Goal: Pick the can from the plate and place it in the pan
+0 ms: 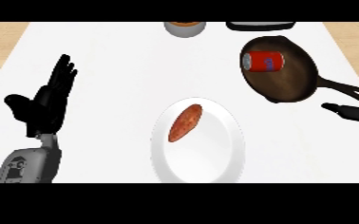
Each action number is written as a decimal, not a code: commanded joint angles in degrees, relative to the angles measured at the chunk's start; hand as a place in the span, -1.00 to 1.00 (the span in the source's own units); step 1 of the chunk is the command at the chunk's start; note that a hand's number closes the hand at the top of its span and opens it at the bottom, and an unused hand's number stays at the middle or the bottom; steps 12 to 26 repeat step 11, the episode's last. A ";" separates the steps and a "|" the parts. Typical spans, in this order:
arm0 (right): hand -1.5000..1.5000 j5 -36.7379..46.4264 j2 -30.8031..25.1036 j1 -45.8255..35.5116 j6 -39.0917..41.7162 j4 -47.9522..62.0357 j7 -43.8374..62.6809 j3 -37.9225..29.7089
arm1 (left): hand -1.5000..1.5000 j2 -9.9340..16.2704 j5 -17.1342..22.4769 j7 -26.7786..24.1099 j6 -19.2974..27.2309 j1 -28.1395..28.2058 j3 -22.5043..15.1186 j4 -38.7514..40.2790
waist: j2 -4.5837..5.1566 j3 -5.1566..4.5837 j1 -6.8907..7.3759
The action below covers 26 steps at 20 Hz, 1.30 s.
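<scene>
Spanning the scene, the white counter [105,42] is seen. A white plate [210,156] carries a sweet potato [185,122]. The pan [288,83] holds the red can [264,61], lying on its side. The left hand [43,105] is held open, fingers up. Only a fingertip of the right hand [341,109] is shown at the right edge; its state cannot be told.

The can [264,61] bears a blue mark, but no legible text.

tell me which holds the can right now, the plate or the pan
The dark pan at right holds the red can, lying on its side; the white plate carries only a sweet potato.
</scene>
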 commanded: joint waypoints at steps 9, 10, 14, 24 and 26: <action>-1.00 -9.16 7.49 26.37 7.80 -44.98 18.35 0.25 | 0.00 0.66 -0.03 -2.89 -0.79 -1.59 1.57 4.16 | 0.51 -0.05 -0.05; -1.00 -9.45 9.85 30.14 6.76 -49.50 18.49 0.03 | 0.00 -0.61 0.62 1.19 -0.45 0.29 0.02 -2.05 | 0.49 0.07 0.98; -1.00 -10.13 10.47 32.79 7.90 -52.68 19.46 0.02 | 0.00 0.33 0.23 0.27 -0.94 -2.26 0.64 0.85 | 0.68 0.10 1.07; -1.00 -10.13 10.47 32.79 7.90 -52.68 19.46 0.02 | 0.00 0.33 0.23 0.27 -0.94 -2.26 0.64 0.85 | 0.68 0.10 1.07; -1.00 -10.13 10.47 32.79 7.90 -52.68 19.46 0.02 | 0.00 0.33 0.23 0.27 -0.94 -2.26 0.64 0.85 | 0.68 0.10 1.07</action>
